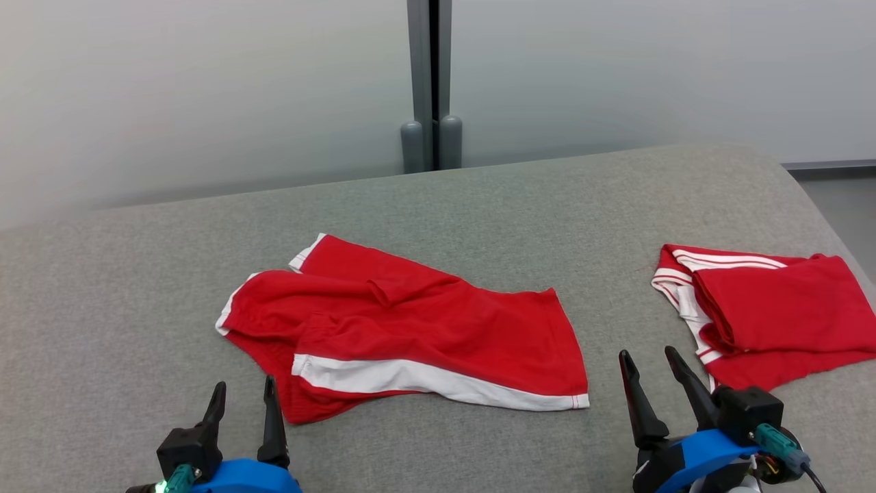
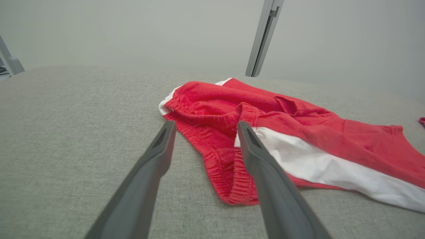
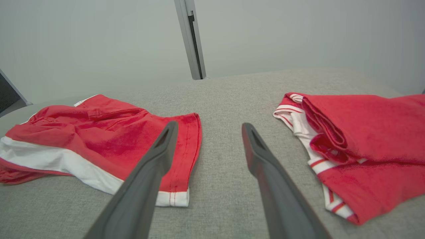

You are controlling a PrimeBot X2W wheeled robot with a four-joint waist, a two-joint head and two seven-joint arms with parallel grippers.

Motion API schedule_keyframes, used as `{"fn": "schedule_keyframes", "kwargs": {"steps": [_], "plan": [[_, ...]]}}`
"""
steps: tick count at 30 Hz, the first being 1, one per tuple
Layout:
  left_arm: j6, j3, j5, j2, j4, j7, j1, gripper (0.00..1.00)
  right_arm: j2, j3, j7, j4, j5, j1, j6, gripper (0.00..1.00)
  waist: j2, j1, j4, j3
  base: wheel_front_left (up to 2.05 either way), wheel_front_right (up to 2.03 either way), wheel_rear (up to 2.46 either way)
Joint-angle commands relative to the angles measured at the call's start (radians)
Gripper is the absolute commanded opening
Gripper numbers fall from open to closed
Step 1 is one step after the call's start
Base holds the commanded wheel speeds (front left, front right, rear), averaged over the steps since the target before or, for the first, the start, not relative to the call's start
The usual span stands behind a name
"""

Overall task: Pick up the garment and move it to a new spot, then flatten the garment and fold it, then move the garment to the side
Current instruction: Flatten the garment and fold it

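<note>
A pair of red shorts with a white side stripe, the garment [image 1: 424,322] [image 2: 298,132] [image 3: 99,132], lies loosely crumpled in the middle of the grey table [image 1: 479,198]. My left gripper [image 1: 244,394] [image 2: 204,127] stands open at the lower left, its tips just short of the garment's elastic waistband. My right gripper [image 1: 649,359] [image 3: 209,127] stands open at the lower right, over bare table between the garment's leg hem and a second red piece. Neither gripper holds anything.
A second red garment with thin white stripes [image 1: 759,311] [image 3: 358,139] lies folded at the table's right side, near the rounded right edge. A grey wall with a vertical post [image 1: 430,82] stands behind the table.
</note>
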Motion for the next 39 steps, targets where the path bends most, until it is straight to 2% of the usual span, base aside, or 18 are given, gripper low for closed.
{"fn": "schedule_keyframes", "kwargs": {"steps": [1,8,12,19,26,30,39], "plan": [[0.004,0.002,0.009,0.001,-0.006,-0.002,0.008,1.00,-0.001,0.000,-0.003,0.001,-0.008,-0.008,0.000,1.00,0.0000,0.0000,0.005,-0.001,0.00,0.00,0.00],[-0.009,-0.003,0.047,-0.008,-0.004,-0.002,0.042,1.00,-0.001,0.005,-0.003,0.017,-0.009,-0.007,0.000,1.00,0.0000,0.0000,0.042,-0.010,0.00,0.00,0.00],[-0.027,-0.015,0.001,-0.008,-0.004,-0.003,0.053,1.00,-0.001,0.013,-0.003,0.021,0.000,-0.001,0.000,1.00,0.0000,0.0000,0.048,-0.008,0.00,0.00,0.00],[-0.090,-0.053,-0.067,-0.008,0.034,-0.002,-0.036,1.00,-0.001,0.028,-0.003,0.029,0.005,-0.020,0.000,1.00,0.0000,0.0000,0.031,0.025,0.00,0.00,0.00],[-0.123,-0.090,-0.126,0.001,0.179,-0.002,-0.156,1.00,-0.001,0.040,-0.003,0.032,0.015,-0.030,0.000,1.00,0.0000,0.0000,-0.004,0.055,0.00,0.00,0.00],[-0.126,-0.165,-0.222,0.026,0.227,-0.002,-0.214,1.00,-0.001,0.042,-0.003,0.036,0.016,-0.035,0.000,1.00,0.0000,0.0000,-0.016,0.067,0.00,0.00,0.00],[-0.126,-0.314,-0.496,0.130,0.230,0.060,-0.276,1.00,-0.001,0.042,-0.003,0.033,0.023,-0.037,0.000,1.00,0.0000,0.0000,-0.021,0.087,0.00,0.00,0.00]]}}
